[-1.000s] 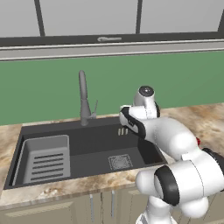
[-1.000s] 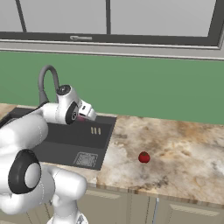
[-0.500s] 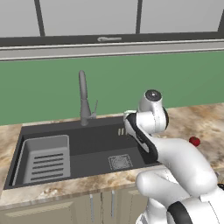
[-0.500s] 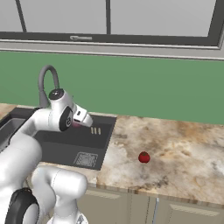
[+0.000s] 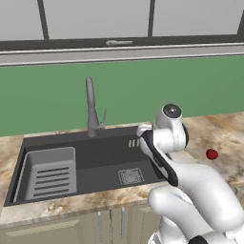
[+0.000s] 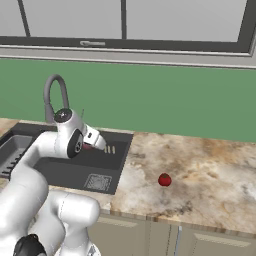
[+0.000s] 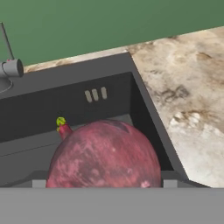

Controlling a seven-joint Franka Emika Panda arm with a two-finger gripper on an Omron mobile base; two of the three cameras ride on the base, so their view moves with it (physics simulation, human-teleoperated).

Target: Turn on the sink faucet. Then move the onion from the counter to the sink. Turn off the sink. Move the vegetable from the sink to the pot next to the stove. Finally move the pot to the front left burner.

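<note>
The hand [image 6: 93,145] grasps the onion [image 7: 105,153]: in the hand view the mottled red ball sits at the lower middle of the frame, filling the gap between the two finger tips. Just at its upper left a small red bit with a yellow tip [image 7: 62,124] pokes out; what it is I cannot tell. Behind the onion lies the dark sink [image 5: 95,157], so the onion hangs over the basin's right part, near the three slots in the back wall.

In the left base view the faucet [image 5: 90,107] stands upright behind the sink at centre left, the grey tray [image 5: 50,171] fills the basin's left end, and the drain grate [image 5: 131,177] lies at lower centre. Another small red ball [image 5: 211,154] rests on the worktop [image 5: 224,133] at the right of the frame, well apart from the sink.
</note>
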